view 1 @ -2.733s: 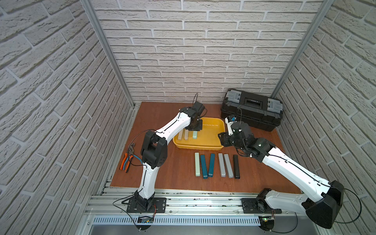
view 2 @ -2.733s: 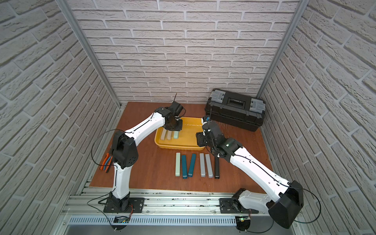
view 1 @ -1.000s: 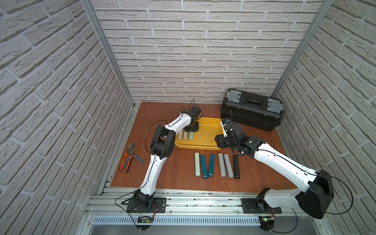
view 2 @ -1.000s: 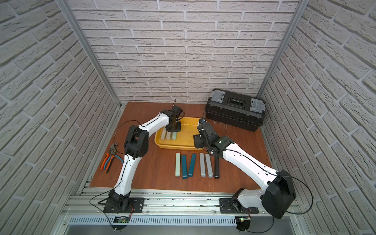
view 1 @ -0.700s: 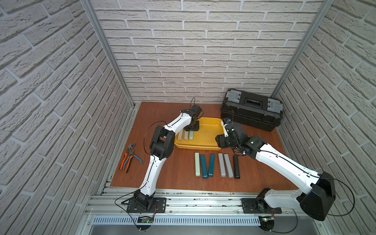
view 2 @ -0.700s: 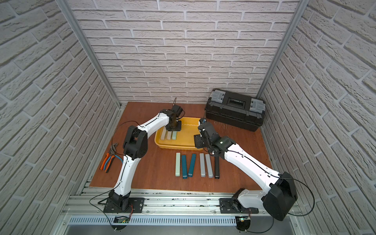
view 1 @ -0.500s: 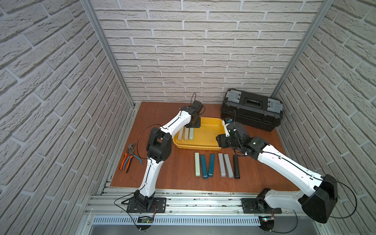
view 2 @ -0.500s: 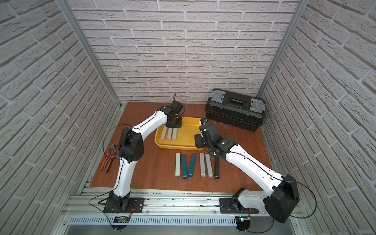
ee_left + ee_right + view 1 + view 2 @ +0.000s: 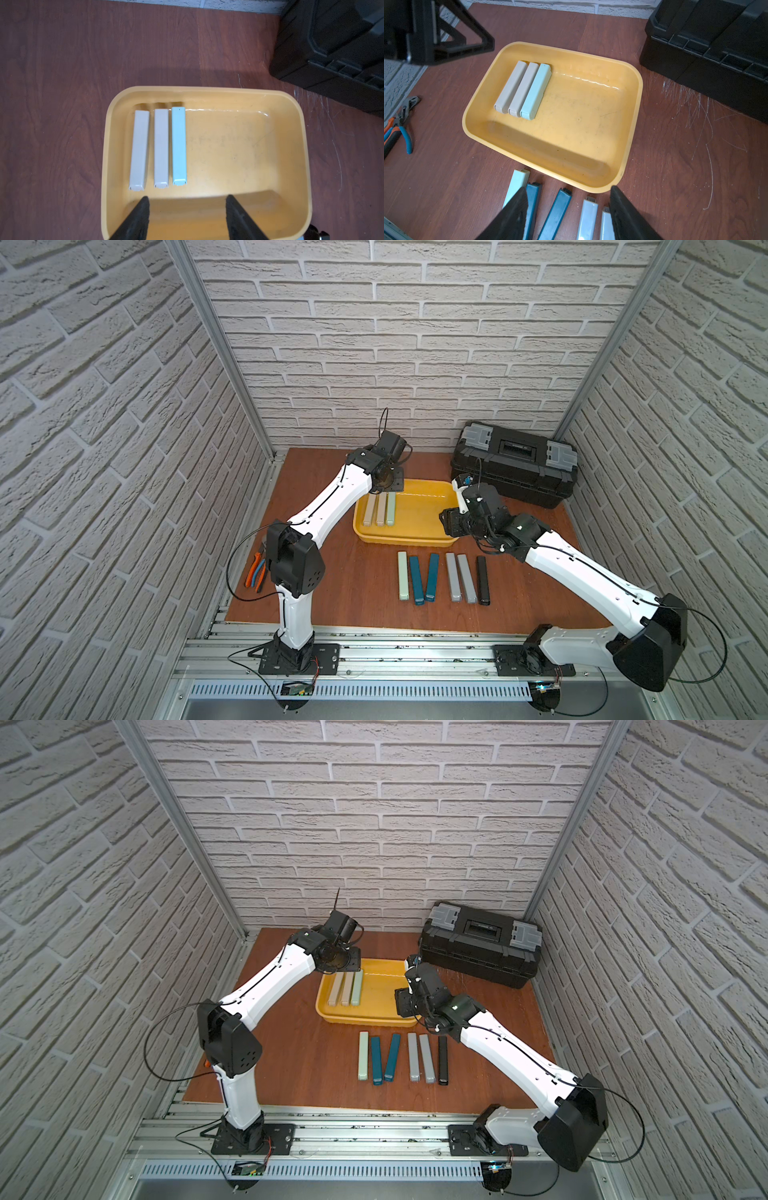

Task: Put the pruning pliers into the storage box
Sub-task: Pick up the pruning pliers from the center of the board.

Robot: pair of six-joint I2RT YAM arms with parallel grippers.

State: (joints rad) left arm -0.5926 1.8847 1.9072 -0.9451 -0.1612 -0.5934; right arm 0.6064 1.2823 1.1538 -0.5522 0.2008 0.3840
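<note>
1. Three bars (image 9: 160, 148), two beige and one mint, lie side by side inside the storage box (image 9: 299, 145).
2. Six loose bars (image 9: 453, 576) line the tabletop (image 9: 332, 597) just before the box.
3. Left hand (image 9: 187, 199) hovers over the box, wide and empty.
4. Right hand (image 9: 569, 191) hangs over the box's near rim, wide and empty.
5. Black toolbox (image 9: 515, 472) stands behind the box.

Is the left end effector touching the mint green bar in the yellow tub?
Apart. The left wrist view shows bare yellow tub floor between the open left end effector and the end of the mint green bar.
</note>
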